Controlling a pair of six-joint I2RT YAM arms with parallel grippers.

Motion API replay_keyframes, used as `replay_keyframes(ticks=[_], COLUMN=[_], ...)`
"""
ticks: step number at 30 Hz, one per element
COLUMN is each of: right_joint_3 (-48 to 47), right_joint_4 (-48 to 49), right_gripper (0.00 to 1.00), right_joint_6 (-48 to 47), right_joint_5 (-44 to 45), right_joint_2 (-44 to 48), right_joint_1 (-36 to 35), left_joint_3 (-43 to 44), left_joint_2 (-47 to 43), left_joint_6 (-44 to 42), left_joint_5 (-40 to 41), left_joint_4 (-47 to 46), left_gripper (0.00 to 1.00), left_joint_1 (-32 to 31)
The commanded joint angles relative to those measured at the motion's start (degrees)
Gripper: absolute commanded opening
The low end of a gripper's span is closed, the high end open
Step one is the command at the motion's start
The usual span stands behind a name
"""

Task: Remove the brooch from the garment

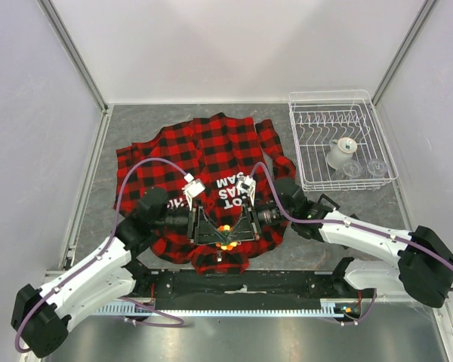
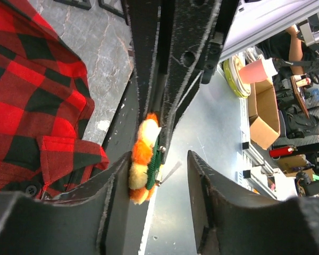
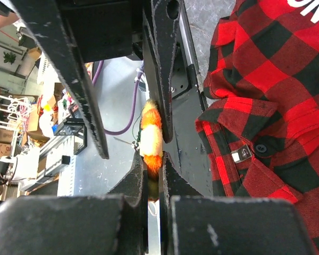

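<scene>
The red-and-black plaid garment (image 1: 211, 151) lies flat on the table with white lettering across it; its collar shows in the wrist views (image 2: 37, 106) (image 3: 266, 106). The brooch (image 1: 225, 237), a small orange and yellow fluffy flower with a green back (image 2: 141, 159) (image 3: 151, 138), hangs over the shirt's near edge, apart from the cloth in both wrist views. My right gripper (image 1: 238, 230) (image 3: 151, 159) is shut on it from one side. My left gripper (image 1: 214, 230) (image 2: 159, 196) faces it, open around the brooch, one finger (image 2: 111, 202) against the fluffy side. The brooch's thin pin sticks out free.
A white wire dish rack (image 1: 297, 143) stands at the back right with a white jug (image 1: 340, 153) and clear glasses in it. The black front rail of the table (image 1: 234, 285) runs just below the grippers. Grey walls close in both sides.
</scene>
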State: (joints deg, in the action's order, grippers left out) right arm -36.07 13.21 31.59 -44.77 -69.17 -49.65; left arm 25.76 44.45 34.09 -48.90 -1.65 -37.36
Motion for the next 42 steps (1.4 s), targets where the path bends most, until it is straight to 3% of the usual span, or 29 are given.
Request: replay_keyframes(ticks=[1, 5, 14, 18, 22, 29, 38, 42], right_joint_3=[-2.6, -1.9, -1.9, -1.7, -1.5, -0.1, 2.4, 3.5], right_joint_4=[3.2, 3.2, 3.8, 6.0, 7.4, 9.4, 10.9, 14.4], right_gripper=[0.00, 0.00, 0.00, 0.00, 0.00, 0.00, 0.21, 0.25], right_joint_6=[-1.7, -1.7, -1.2, 0.6, 2.1, 4.2, 10.7, 14.0], right_joint_5=[3.7, 3.8, 3.6, 3.4, 3.3, 3.7, 11.5, 12.8], right_joint_2=[0.3, 1.4, 2.6, 2.5, 2.1, 2.2, 3.7, 3.9], right_joint_1=[0.3, 0.3, 0.3, 0.3, 0.3, 0.3, 0.3, 0.4], left_joint_3=[2.0, 1.1, -1.3, -1.9, -2.2, -2.7, -2.3, -2.6], left_joint_2=[-5.5, -9.2, -13.4, -11.2, -10.7, -11.0, -11.1, -11.0], left_joint_6=[3.0, 3.4, 4.9, 5.4, 5.3, 5.0, 6.3, 6.7], left_joint_5=[0.0, 2.5, 4.2, 3.3, 2.7, 3.3, 2.4, 2.3], left_joint_4=[-1.4, 1.2, 1.3, 1.1, -0.4, -1.2, -2.7, -3.1], left_gripper=[0.55, 0.64, 0.63, 0.56, 0.38, 0.19, 0.14, 0.13], left_joint_1=[-1.0, -1.0, -1.0, -1.0, -1.0, -1.0, -1.0, -1.0])
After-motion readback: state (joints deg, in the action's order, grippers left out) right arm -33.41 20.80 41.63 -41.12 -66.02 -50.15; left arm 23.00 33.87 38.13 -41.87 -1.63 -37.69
